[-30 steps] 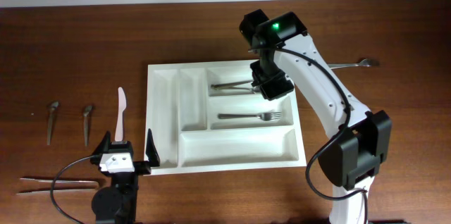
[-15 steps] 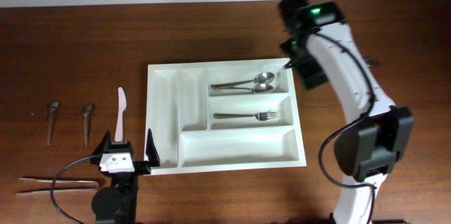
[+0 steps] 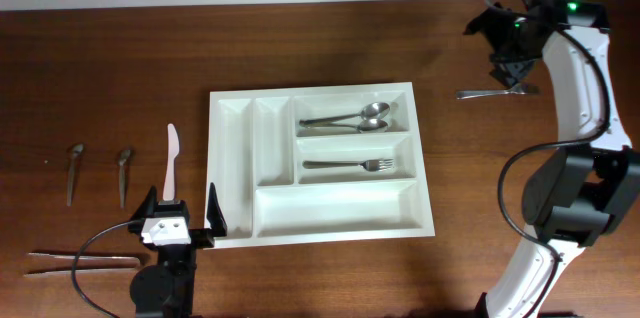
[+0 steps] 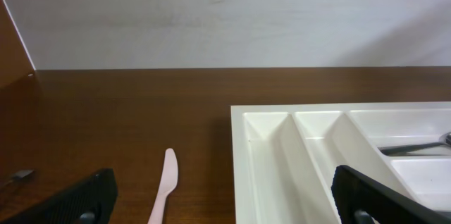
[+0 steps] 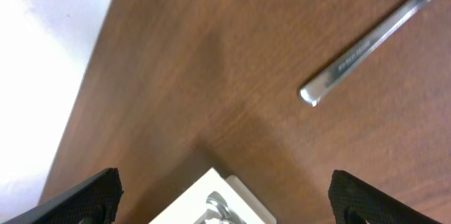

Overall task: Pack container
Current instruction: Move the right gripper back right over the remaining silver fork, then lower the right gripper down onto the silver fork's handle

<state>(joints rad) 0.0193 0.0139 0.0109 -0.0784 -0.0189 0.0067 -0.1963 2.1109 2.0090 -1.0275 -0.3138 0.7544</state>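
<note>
Right gripper (image 3: 508, 56) hovering over back-right of table, jaws gaping wide, holding nothing. Silver utensil (image 3: 488, 92) lying just beside it on bare wood. Container (image 3: 232, 173) sitting mid-table, well apart from it; 2 spoons (image 3: 345, 119) lying in top wide compartment, 1 fork (image 3: 355, 166) in middle one. Likely step: descending on utensil's handle, centring jaws across it, closing squarely. Left gripper (image 3: 181, 208) idling fully spread, empty.

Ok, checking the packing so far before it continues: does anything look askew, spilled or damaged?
Nothing stands out. The cutlery tray sits flat and intact, two spoons in one compartment, a fork in the next, each lying lengthwise. Nothing is spilled.
</note>
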